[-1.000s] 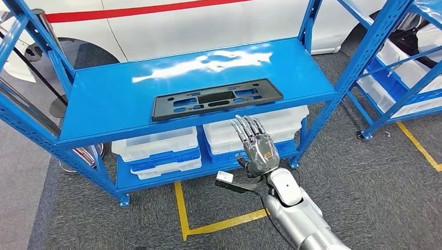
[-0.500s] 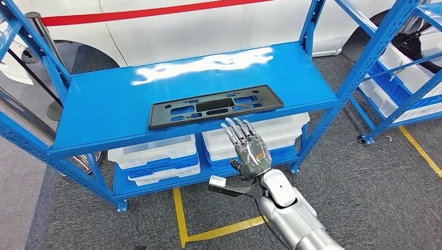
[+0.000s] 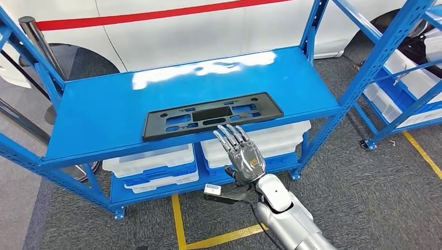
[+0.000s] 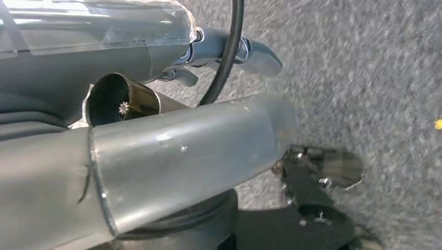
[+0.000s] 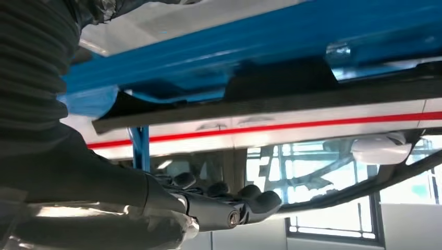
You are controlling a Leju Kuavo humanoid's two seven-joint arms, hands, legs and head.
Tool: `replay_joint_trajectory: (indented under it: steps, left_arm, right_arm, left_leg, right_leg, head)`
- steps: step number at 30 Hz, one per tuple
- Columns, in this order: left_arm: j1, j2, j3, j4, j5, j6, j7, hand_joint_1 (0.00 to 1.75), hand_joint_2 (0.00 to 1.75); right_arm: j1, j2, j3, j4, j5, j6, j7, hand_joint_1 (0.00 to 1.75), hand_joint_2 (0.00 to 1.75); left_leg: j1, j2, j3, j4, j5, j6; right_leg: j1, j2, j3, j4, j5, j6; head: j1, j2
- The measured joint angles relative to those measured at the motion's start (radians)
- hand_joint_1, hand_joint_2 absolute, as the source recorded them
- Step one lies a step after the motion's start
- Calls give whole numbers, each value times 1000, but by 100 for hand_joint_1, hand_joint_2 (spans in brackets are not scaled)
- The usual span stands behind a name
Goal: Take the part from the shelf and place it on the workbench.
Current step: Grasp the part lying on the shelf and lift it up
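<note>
Right hand (image 3: 243, 154) at lower centre of the head view, palm down, fingers spread and straight, holding nothing. Fingertips (image 3: 228, 131) just short of the near long edge of the black part (image 3: 211, 115); contact not clear from this view. Seen from the right wrist camera, dark fingers (image 5: 229, 200) extended with nothing between them. Left hand: cannot tell its state from the left wrist view.

Part lying flat at centre frame on the blue shelf (image 3: 104, 109), lengthwise along the front lip, close to it.

Against the picture a second ago: whole scene shifted, so camera moved; relative to the part, hand now nearer, fingertips up by its front edge.

Open shelf surface left, right and behind the part. Blue upright posts (image 3: 365, 67) at frame right and upper left. White bins (image 3: 151, 159) on the lower level, directly under the hand. Grey carpet with yellow floor tape (image 3: 180, 221) at bottom centre.
</note>
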Motion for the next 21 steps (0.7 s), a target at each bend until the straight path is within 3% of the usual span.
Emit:
replay_joint_trajectory:
  steps: [2,3,6,7,8,9,11,12,15,17,19,21]
  left_arm:
    - [0,0,0,0,1,0,-1,0,0]
    - [-1,0,0,0,2,0,-2,0,0]
    - [-2,0,0,0,3,0,-5,0,0]
    - [-1,0,0,0,3,0,-5,0,0]
    - [1,0,0,0,3,0,-6,0,0]
    - [2,-1,0,0,3,0,-6,0,0]
    - [3,0,0,0,3,0,-6,0,0]
    - [3,0,0,0,3,0,-6,0,0]
    - [-1,0,0,0,4,1,-5,0,0]
    - [0,-1,0,0,5,2,-3,0,0]
    - [1,-1,0,0,6,2,-1,0,0]
    - [-1,-2,0,0,7,2,-1,0,0]
  right_arm:
    - [1,4,7,-1,-2,6,-4,0,175]
    - [0,7,11,-2,-3,8,-5,0,175]
    - [0,17,23,-3,-4,16,-8,0,175]
    - [1,18,28,-3,-4,19,-9,0,175]
    - [2,19,32,-3,-6,21,-9,0,175]
    - [2,20,37,-3,-9,22,-9,0,175]
    - [-1,23,44,-4,-14,24,-9,0,175]
    - [-3,24,48,-5,-16,24,-9,0,175]
    - [-8,25,61,-7,-23,24,-9,0,175]
    - [-10,27,67,-9,-28,23,-9,0,175]
    - [-13,28,69,-11,-31,23,-9,0,175]
    - [-13,27,73,-11,-32,22,-9,0,175]
  left_leg:
    - [3,2,0,15,-14,-9]
    - [4,2,-13,48,-32,-13]
    - [5,3,-124,237,-94,-20]
    - [5,3,-158,279,-94,-20]
    - [5,3,-174,284,-73,-18]
    - [5,3,-170,250,-33,-15]
    - [3,3,-126,122,55,-5]
    - [0,3,-104,68,78,0]
    - [-7,2,-83,18,75,10]
    - [-2,3,-74,5,75,19]
    - [3,5,-62,-6,74,30]
    - [2,5,-58,-6,68,38]
  right_leg:
    - [-2,1,13,-7,-6,-13]
    - [-3,0,23,-12,-10,-20]
    - [0,-3,42,-16,-22,-32]
    - [1,-3,48,-16,-27,-34]
    - [2,-2,55,-16,-32,-34]
    - [3,0,64,-16,-38,-33]
    - [6,3,82,-17,-51,-29]
    - [8,4,87,-17,-57,-25]
    - [9,3,88,-22,-61,-10]
    - [9,0,88,-17,-70,0]
    - [9,-2,55,53,-106,6]
    - [8,-2,-21,183,-152,10]
  head:
    - [-1,0]
    - [-1,0]
    - [-3,0]
    - [-3,0]
    - [-3,0]
    - [-3,0]
    - [-2,0]
    - [-2,0]
    - [-3,0]
    - [-2,0]
    - [-1,0]
    - [-1,0]
